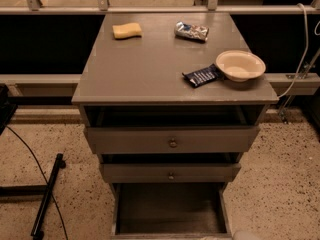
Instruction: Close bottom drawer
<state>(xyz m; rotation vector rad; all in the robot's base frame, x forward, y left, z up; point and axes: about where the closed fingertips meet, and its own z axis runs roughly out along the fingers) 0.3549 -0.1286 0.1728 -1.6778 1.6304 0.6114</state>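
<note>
The bottom drawer (170,206) is the lowest and narrowest of three grey drawers. It is pulled far out toward me and its flat grey floor is bare. Its low front runs along the bottom edge of the view. Only a pale rounded bit of my gripper (247,235) shows, at the bottom edge, just right of the drawer's front right corner. Above it, the middle drawer (171,173) and the wide top drawer (172,140), each with a knob, stand partly pulled out.
The cabinet top (150,69) holds a yellow sponge (126,30), a silver snack bag (191,31), a dark snack pack (201,76) and a cream bowl (240,65). A black stand and cable (47,194) lie on the speckled floor at left. A white cord (300,59) hangs at right.
</note>
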